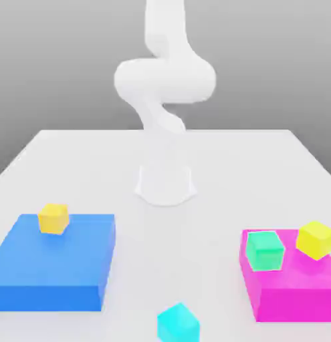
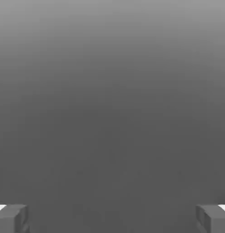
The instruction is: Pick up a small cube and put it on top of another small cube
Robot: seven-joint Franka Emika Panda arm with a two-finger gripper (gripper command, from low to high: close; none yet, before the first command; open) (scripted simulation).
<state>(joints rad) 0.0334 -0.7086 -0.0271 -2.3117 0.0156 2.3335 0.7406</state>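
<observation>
A small bright cyan cube [image 1: 177,322] lies on the white table near its front edge, a little right of the middle in the exterior view. A mint-green cube [image 1: 265,250] of the same size sits on top of a magenta block [image 1: 291,288] at the exterior view's right. The white arm [image 1: 164,87] rises from its base at the table's middle and bends upward, far from both cubes. In the hand view my gripper [image 2: 112,218] is open, its two grey fingertips [image 2: 12,217] far apart with nothing between them, facing a plain grey background.
A large flat blue block [image 1: 54,270] lies at the exterior view's left with a yellow cube [image 1: 53,218] on it. A second yellow cube [image 1: 316,240] rests tilted on the magenta block beside the mint one. The arm's round base [image 1: 165,186] stands mid-table.
</observation>
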